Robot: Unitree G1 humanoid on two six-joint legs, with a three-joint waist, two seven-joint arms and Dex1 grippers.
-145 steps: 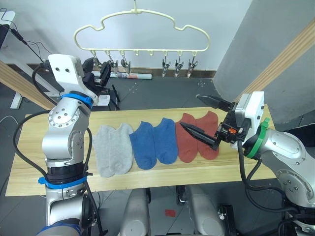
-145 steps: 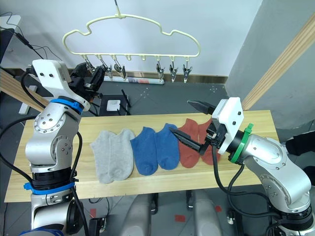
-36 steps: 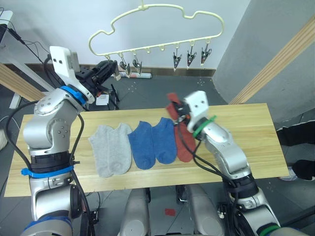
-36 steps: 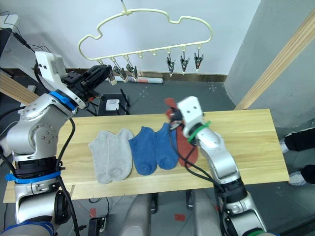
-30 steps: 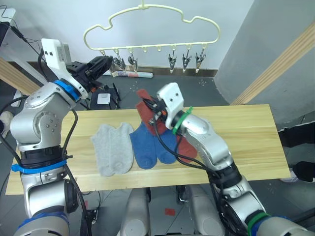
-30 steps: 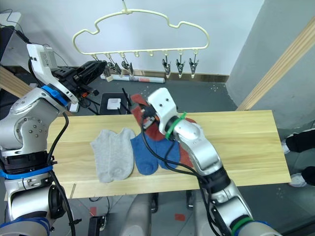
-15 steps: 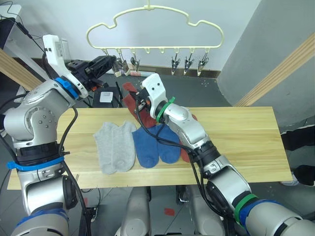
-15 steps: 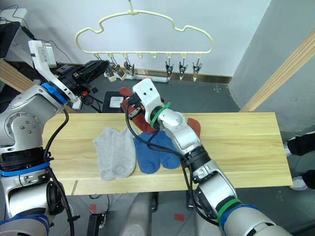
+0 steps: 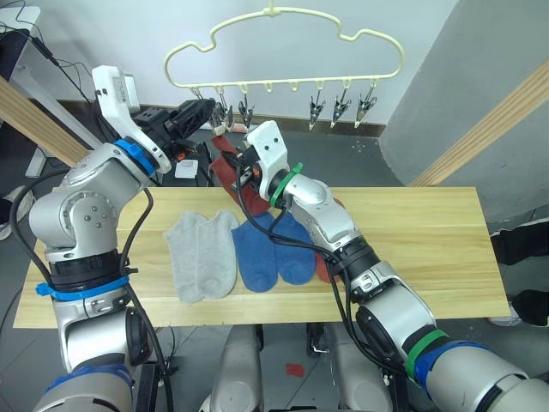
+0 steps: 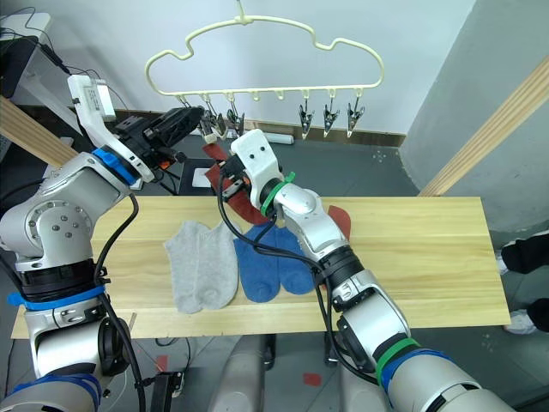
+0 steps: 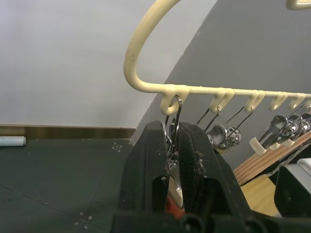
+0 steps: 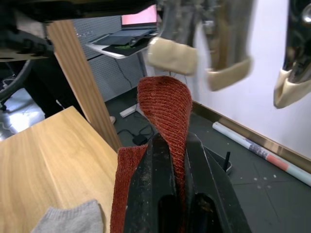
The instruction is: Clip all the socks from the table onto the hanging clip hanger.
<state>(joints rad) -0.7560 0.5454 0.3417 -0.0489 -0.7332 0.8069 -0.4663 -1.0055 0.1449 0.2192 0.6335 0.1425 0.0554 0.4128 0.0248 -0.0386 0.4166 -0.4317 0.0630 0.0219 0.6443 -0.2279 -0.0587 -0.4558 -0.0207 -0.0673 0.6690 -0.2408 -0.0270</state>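
Six socks in all: in the left eye view five lie mid-table (image 9: 429, 249); the right gripper (image 9: 243, 165) pinches a limp, light rust sock (image 9: 225, 161) upper centre, beneath the clip hanger (image 9: 283, 51). In the left wrist view, the left gripper (image 11: 173, 145) squeezes the end clip (image 11: 172, 150). In the right wrist view, the sock's folded edge rises toward neighbouring clips (image 12: 226, 53), crowding the approach.

A long wooden table (image 9: 429, 249) holds two grey socks (image 9: 202, 254), two blue socks (image 9: 276, 251) and one red sock (image 10: 337, 218), side by side
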